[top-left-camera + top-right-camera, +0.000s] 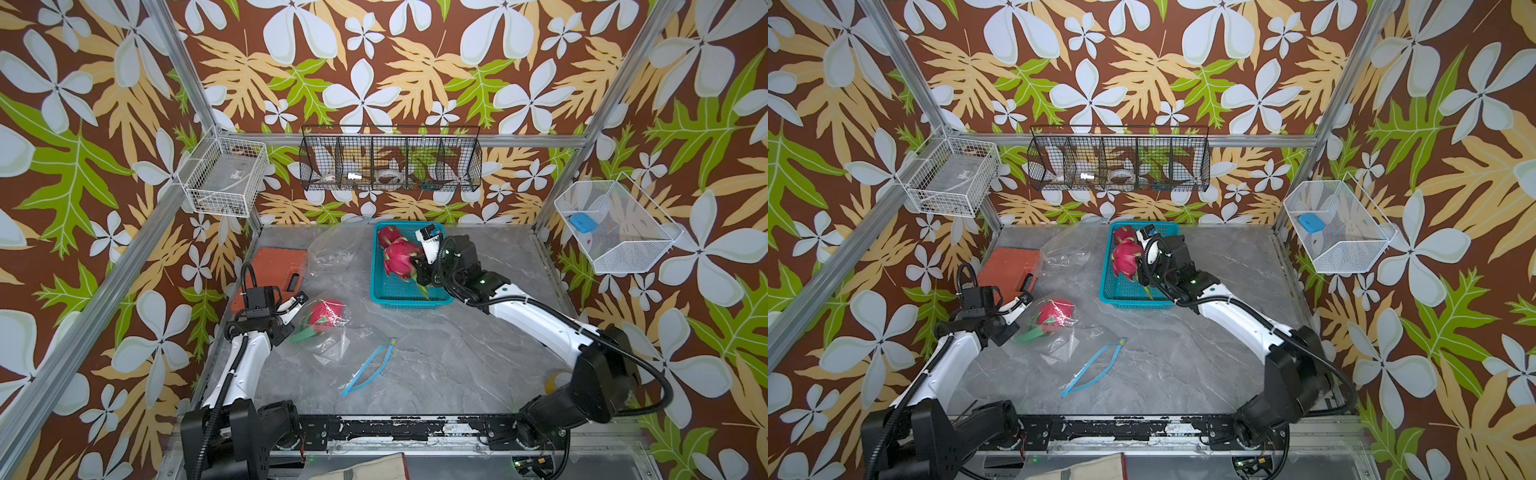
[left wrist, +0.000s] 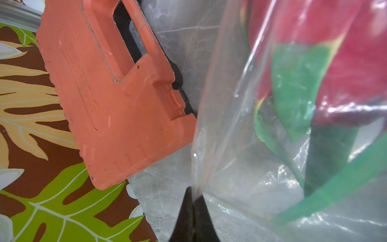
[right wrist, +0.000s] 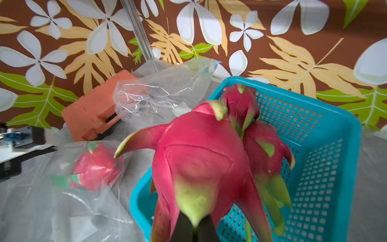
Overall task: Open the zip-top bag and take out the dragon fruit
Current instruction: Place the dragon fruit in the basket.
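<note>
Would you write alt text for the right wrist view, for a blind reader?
A magenta dragon fruit fills the foreground, pinched by a green-tipped scale in the fingers of the right gripper, over a teal basket holding two more fruits. Beside it, a red fruit lies inside a clear bag.

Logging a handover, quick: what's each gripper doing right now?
Left gripper: closed, pinching the zip-top bag plastic.
Right gripper: closed on a dragon fruit by its green-tipped scale.

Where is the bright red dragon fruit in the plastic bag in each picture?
Both top views: red dragon fruit in the clear bag, next to the orange case.
Left wrist: close up, beside that case.
Right wrist: between the case and blue basket, bagged.
Shared landmark: the orange case.
</note>
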